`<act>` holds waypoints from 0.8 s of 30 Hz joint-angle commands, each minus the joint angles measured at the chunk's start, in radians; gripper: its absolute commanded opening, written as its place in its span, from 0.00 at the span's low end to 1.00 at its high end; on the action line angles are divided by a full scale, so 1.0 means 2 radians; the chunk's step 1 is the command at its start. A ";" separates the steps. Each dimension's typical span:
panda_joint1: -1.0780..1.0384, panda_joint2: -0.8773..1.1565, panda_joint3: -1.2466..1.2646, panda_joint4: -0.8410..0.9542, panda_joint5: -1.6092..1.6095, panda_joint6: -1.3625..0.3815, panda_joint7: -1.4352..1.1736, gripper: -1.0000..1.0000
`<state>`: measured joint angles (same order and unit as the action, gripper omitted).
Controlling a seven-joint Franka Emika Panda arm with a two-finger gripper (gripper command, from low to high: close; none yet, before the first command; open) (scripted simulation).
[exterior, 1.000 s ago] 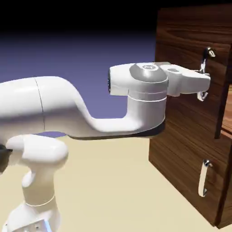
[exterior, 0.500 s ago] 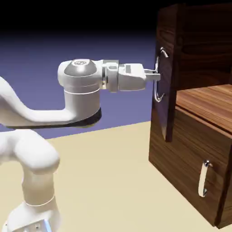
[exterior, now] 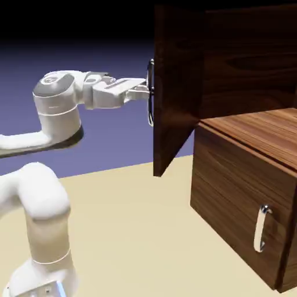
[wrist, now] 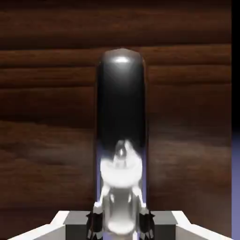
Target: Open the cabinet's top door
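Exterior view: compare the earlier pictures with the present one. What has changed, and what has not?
The top door has swung from slightly ajar to wide open, toward the view's left, baring the dark inside of the cabinet. The pincer went left with it, shut on the door's handle throughout; the arm folded back. The lower door stayed shut, its handle untouched.

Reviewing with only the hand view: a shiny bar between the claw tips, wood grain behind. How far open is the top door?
Observer: The large dark wood-grain top door stands swung far out from the dark walnut cabinet.
Operator: How does the arm come in?
Observer: The white arm reaches level from the exterior view's left, its claw shut on the long curved chrome handle.
Operator: And the lower panel?
Observer: The smaller lower door sits shut, its short silver handle untouched.
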<state>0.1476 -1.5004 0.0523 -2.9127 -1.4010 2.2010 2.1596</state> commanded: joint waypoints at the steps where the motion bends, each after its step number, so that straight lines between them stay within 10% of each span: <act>1: 0.001 -0.003 0.018 0.000 0.017 -0.014 -0.002 0.00; 24: -0.126 0.089 0.426 0.221 0.348 -0.370 0.007 0.00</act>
<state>-0.1036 -1.3218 0.9050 -2.4700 -0.7040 1.4629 2.1746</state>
